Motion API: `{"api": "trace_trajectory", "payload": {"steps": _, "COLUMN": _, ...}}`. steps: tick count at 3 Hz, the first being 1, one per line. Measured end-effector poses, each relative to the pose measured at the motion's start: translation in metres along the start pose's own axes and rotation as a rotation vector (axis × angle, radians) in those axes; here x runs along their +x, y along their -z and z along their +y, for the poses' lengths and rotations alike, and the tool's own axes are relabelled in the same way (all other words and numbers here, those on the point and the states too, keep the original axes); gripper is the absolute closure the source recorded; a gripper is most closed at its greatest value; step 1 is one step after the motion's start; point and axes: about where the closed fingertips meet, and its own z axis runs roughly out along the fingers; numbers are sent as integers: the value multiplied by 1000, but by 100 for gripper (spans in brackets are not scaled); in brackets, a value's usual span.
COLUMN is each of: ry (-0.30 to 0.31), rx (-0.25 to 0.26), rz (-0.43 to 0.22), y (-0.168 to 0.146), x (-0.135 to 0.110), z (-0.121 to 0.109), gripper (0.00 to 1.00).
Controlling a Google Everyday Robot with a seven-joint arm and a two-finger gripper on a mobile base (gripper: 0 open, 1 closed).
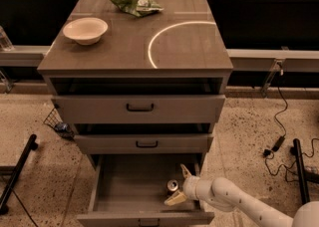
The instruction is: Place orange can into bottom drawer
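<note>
The orange can stands upright on the floor of the open bottom drawer, near its right side, silver top showing. My gripper reaches into the drawer from the lower right on a white arm. Its fingers are spread, one behind the can and one in front of it. The can sits between them, and I cannot tell whether they touch it.
The middle drawer and top drawer stick out slightly above the bottom one. A white bowl and a green chip bag lie on the cabinet top. Cables and black stand legs are on the floor at the right.
</note>
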Motion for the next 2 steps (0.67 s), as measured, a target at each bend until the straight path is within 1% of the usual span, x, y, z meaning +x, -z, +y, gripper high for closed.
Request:
{"api": "trace_trajectory", "payload": {"steps": 1, "ry": -51, "rx": 25, "rz": -24, "y": 43, "x": -12, "z": -20, "gripper": 0}}
{"api": "trace_trajectory", "payload": {"steps": 2, "ry": -51, "rx": 25, "rz": -24, "y": 43, "x": -12, "z": -20, "gripper": 0}}
